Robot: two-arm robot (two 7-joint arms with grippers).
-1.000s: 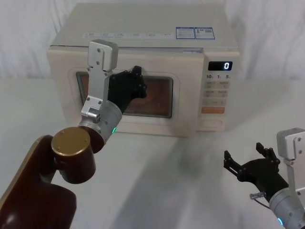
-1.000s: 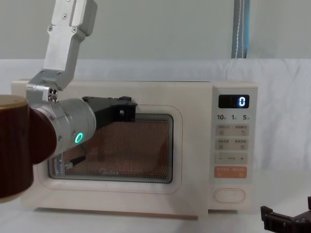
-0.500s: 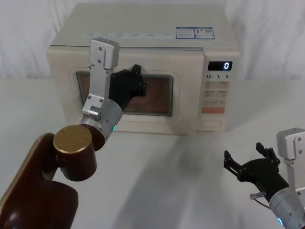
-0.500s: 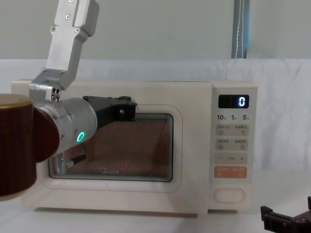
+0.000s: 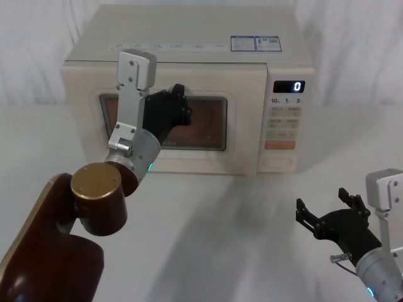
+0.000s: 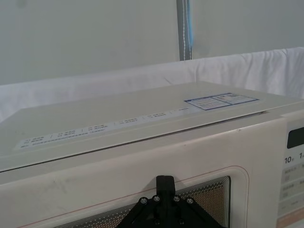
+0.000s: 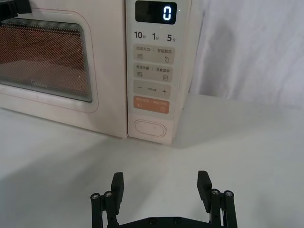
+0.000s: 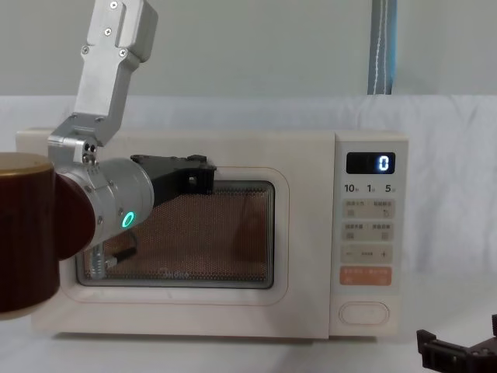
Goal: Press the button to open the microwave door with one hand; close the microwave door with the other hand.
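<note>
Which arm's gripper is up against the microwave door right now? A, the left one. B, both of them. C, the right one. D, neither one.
A: the left gripper sits against the microwave door at the upper part of its window, while the right gripper hangs open low over the table, well in front of the button.

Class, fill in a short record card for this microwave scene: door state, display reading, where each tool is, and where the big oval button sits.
door: microwave door looks shut, flush with the panel
display: 0
left tool: left tool at the door window, upper part
right tool: right tool open, low over the table, in front of the panel
button: button at the panel's bottom, untouched
</note>
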